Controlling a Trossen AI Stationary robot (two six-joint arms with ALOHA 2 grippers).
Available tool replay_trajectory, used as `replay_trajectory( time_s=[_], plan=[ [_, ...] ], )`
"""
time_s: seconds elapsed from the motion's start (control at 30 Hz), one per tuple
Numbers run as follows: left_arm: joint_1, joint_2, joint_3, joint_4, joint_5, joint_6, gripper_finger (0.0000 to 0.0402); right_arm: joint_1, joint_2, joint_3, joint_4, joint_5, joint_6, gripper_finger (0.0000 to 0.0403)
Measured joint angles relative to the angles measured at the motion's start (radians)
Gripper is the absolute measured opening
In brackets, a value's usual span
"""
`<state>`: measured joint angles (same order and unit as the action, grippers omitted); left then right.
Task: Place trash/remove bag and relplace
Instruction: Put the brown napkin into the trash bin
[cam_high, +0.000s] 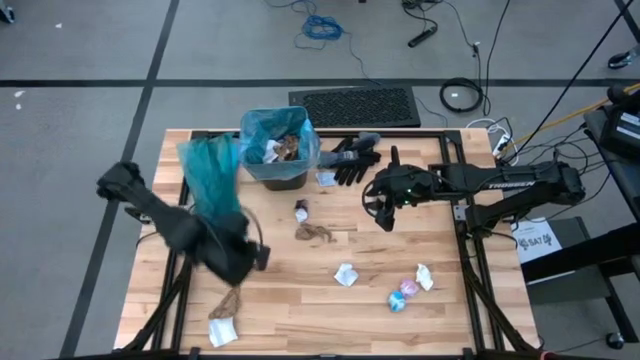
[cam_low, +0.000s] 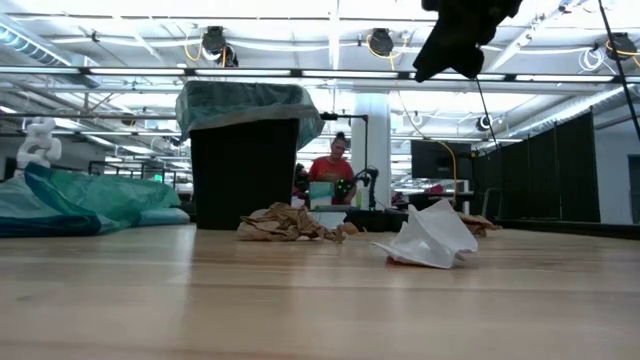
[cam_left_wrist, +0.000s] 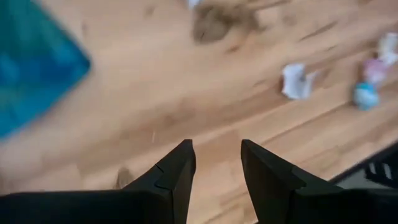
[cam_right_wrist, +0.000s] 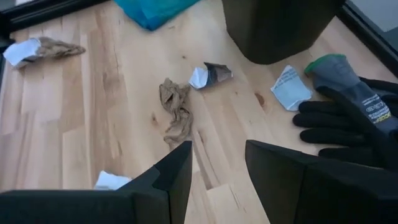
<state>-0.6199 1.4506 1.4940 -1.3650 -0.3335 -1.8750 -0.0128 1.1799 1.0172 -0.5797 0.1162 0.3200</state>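
The table (cam_high: 300, 300) is pale wood in long strips of light and slightly darker grain. The bin (cam_low: 243, 172) is black, lined with a blue-green bag (cam_high: 262, 125). A second bag (cam_high: 212, 172), the same teal, lies on the table by the bin. The gloves (cam_right_wrist: 348, 121) are black with grey cuffs, one cuff edged green. Scraps: a brown one (cam_right_wrist: 176, 111), a white one (cam_high: 345, 274), a white-and-dark one (cam_right_wrist: 210, 74), a brown-and-white one (cam_high: 225, 322), and a shiny pink-and-blue wrapper (cam_high: 403, 293). Both arms are dark, nearly black. The floor mat (cam_high: 355, 106) looks black, perhaps finely ribbed.
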Motion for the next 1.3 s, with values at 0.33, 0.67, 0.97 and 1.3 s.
replay_trajectory(
  time_s=[0.33, 0.67, 0.97, 1.3],
  plan=[
    [-0.151, 0.223, 0.0, 0.005, 0.1, -0.331, 0.0134, 0.002, 0.001, 0.0, -0.001, -0.071, -0.052, 0.0141],
    [-0.201, 0.365, 0.0, 0.058, 0.231, -0.338, 0.0134, 0.002, 0.001, 0.0, -0.004, -0.126, -0.071, 0.0141],
    [-0.271, 0.41, -0.047, 0.048, 0.267, -0.338, 0.0134, 0.002, 0.001, 0.0, -0.005, -0.126, -0.021, 0.0141],
    [-0.307, 0.41, -0.305, 0.388, 0.286, -0.319, 0.0134, 0.002, 0.001, 0.0, 0.027, -0.125, 0.131, 0.0141]
  ],
)
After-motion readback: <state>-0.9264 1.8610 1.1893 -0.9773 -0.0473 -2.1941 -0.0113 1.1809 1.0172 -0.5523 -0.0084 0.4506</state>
